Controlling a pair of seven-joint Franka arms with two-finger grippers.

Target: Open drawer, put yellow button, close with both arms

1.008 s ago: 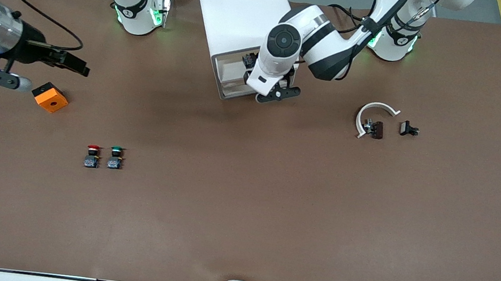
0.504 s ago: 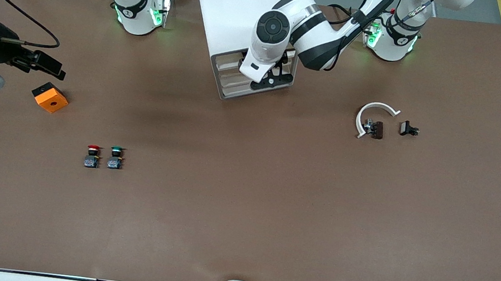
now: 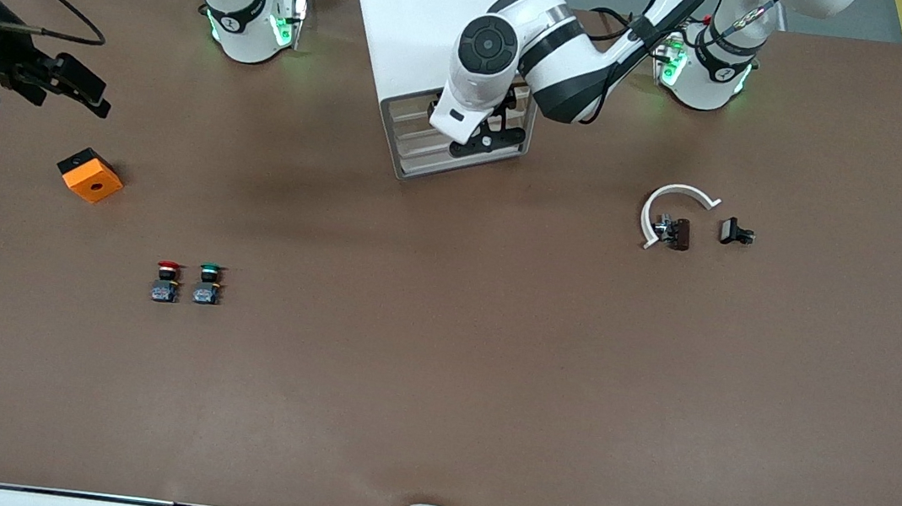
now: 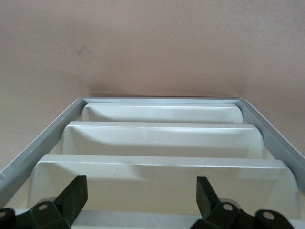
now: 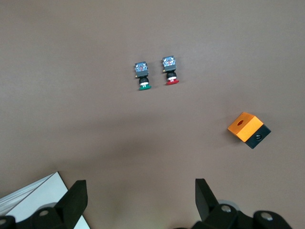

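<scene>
My left gripper point(image 4: 138, 202), fingers spread, faces three drawer fronts point(image 4: 162, 141); my right gripper point(image 5: 138, 202), fingers released, overlooks two buttons point(image 5: 156, 72).

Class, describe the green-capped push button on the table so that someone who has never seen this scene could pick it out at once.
Start at the white cabinet by the robots' bases, then look nearer the front camera, toward the right arm's end of the table. Two small push buttons stand side by side there. The green-capped button is the one closer to the table's middle; its neighbour, the red-capped button, has a red cap.
</scene>
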